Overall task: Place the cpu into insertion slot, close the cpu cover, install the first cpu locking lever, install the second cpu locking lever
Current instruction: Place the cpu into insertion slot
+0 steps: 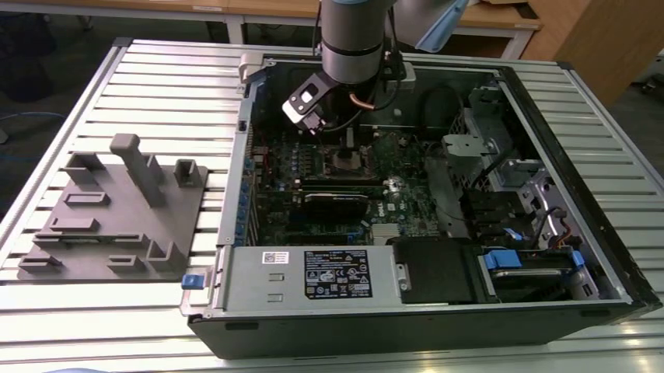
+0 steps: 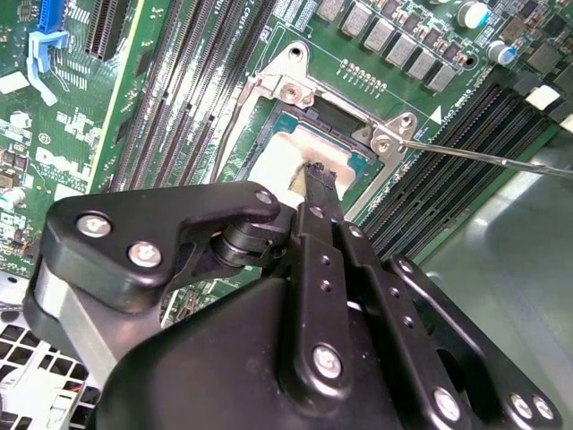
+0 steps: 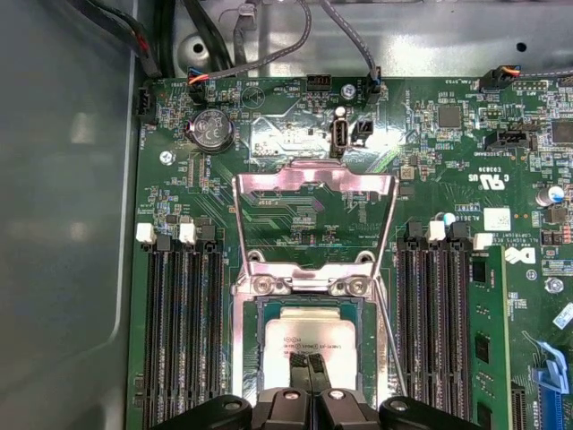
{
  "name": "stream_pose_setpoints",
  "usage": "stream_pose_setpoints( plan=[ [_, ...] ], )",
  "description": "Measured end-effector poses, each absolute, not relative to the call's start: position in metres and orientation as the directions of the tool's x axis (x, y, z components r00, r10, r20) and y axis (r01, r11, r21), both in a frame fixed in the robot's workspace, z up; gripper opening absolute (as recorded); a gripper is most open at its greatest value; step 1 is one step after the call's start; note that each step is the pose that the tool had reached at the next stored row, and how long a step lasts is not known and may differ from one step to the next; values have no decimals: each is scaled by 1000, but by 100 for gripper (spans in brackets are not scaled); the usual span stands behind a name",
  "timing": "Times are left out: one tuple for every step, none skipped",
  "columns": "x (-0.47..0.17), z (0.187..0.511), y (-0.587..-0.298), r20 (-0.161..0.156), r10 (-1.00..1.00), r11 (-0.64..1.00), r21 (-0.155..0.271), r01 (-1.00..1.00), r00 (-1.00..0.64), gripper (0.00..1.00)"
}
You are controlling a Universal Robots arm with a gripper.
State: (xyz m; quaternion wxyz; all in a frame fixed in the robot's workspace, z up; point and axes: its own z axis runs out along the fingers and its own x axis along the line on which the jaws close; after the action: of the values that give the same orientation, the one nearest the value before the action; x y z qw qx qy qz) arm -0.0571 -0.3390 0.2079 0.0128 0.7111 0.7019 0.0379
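The cpu (image 3: 309,336), a silver-grey square chip, lies flat in the insertion slot (image 3: 246,358). In the second wrist view the cpu (image 2: 286,161) shows under the black fingers. My gripper (image 3: 309,363) is shut, its two tips pressed together right on or just above the chip's top; I cannot tell if they touch. The cpu cover (image 3: 313,182), a thin metal frame with a big cut-out, is swung open away from the slot. A thin wire locking lever (image 3: 387,331) stands free beside the slot. In the exterior view my gripper (image 1: 350,144) hangs over the slot (image 1: 347,161) inside the case.
Black memory slots (image 3: 183,331) flank the socket on both sides. A long black expansion card (image 1: 337,200) lies nearer the power supply (image 1: 301,276). Case walls (image 1: 581,179) and cables surround the board. A grey fixture block (image 1: 114,210) rests on the table at the exterior view's left.
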Motion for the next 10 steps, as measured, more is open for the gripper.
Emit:
stream_pose_setpoints(
  plan=[
    [-57,208,-339,36,999,-14,71,997,12,10],
    [-57,208,-339,36,999,-14,71,997,12,10],
    [-57,208,-339,36,999,-14,71,997,12,10],
    [-57,208,-339,36,999,-14,71,997,12,10],
    [-57,208,-339,36,999,-14,71,997,12,10],
    [-57,208,-339,36,999,-14,71,997,12,10],
    [-57,207,-339,36,999,-14,72,997,12,10],
    [-57,207,-339,36,999,-14,72,997,12,10],
    [-57,206,-339,36,999,-15,71,997,12,10],
    [-57,206,-339,36,999,-15,71,997,12,10]
  ],
)
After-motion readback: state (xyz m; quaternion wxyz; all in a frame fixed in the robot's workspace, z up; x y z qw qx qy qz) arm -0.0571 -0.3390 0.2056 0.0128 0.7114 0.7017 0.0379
